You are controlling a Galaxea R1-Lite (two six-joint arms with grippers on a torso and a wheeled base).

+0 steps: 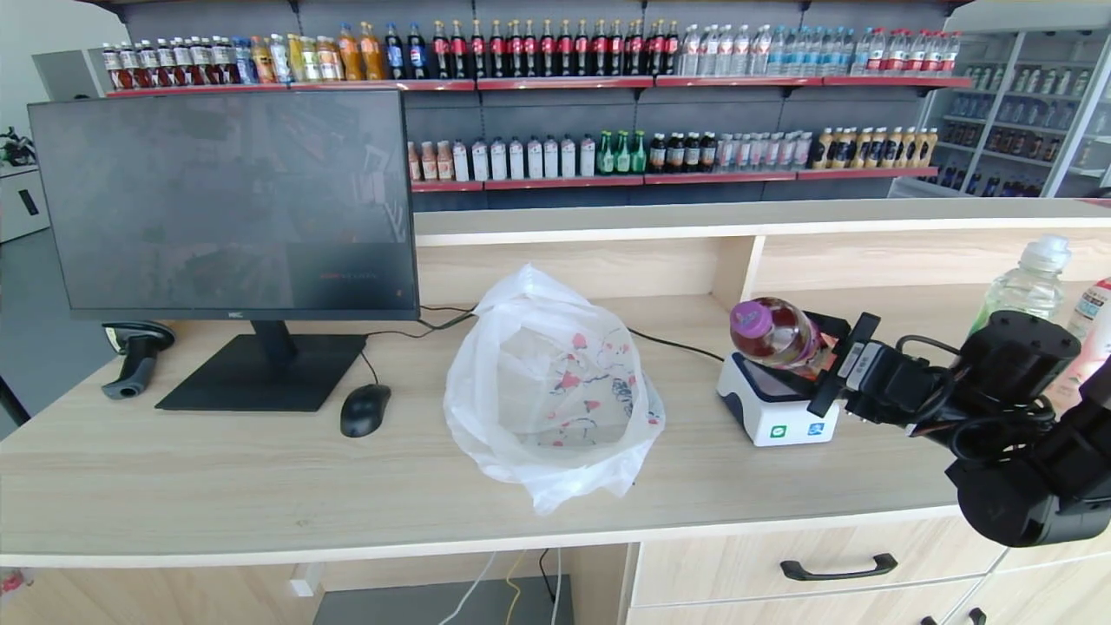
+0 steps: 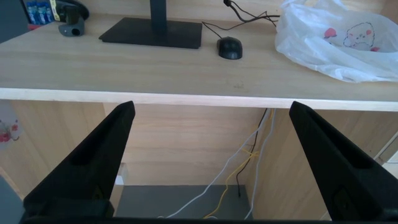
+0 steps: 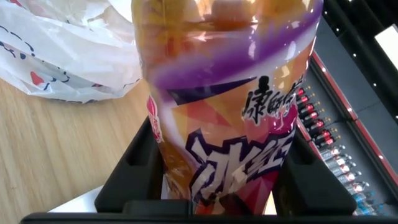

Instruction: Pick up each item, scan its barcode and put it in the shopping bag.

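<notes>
Wooden counter (image 1: 217, 495): monitor (image 1: 226, 200), mouse (image 1: 364, 410), shopping bag (image 1: 551, 391) (white plastic), scanner box (image 1: 772, 412).

Head camera sits high, facing forward and down over the worktop (image 1: 217, 495) toward the drink shelves (image 1: 608, 82). Left wrist camera sits low, just above the worktop edge, facing its front at mid-range. Right wrist camera is pressed close to the bottle (image 3: 230, 93). All three share the shopping bag (image 1: 551, 391); head and left wrist share the mouse (image 1: 364, 410).

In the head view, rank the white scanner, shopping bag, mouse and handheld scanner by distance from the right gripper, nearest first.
1. white scanner, just below the right gripper.
2. shopping bag, mid-counter.
3. mouse, left of the bag.
4. handheld scanner, far left.
</notes>
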